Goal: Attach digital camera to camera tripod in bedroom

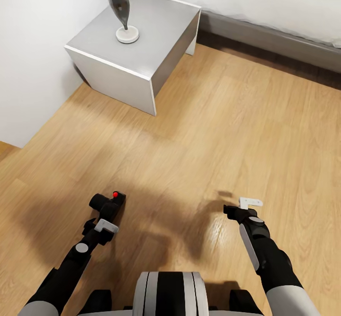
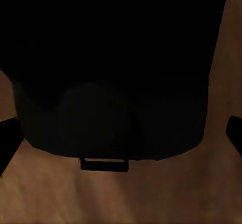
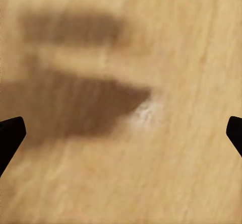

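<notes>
With the small black digital camera with its red button (image 1: 110, 204) between the open fingers of the left gripper (image 1: 105, 210) over the light wood floor (image 1: 199, 131) and the right gripper (image 1: 235, 210) spread empty, a loose pinch could drop it near the grey bedside desk (image 1: 137, 37).

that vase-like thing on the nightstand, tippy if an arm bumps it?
Probably. The grey vase is tall and narrows to a thin stem above a small white round base, so it looks top-heavy. It stands free on the smooth nightstand, so a nudge might slide it first.
</notes>
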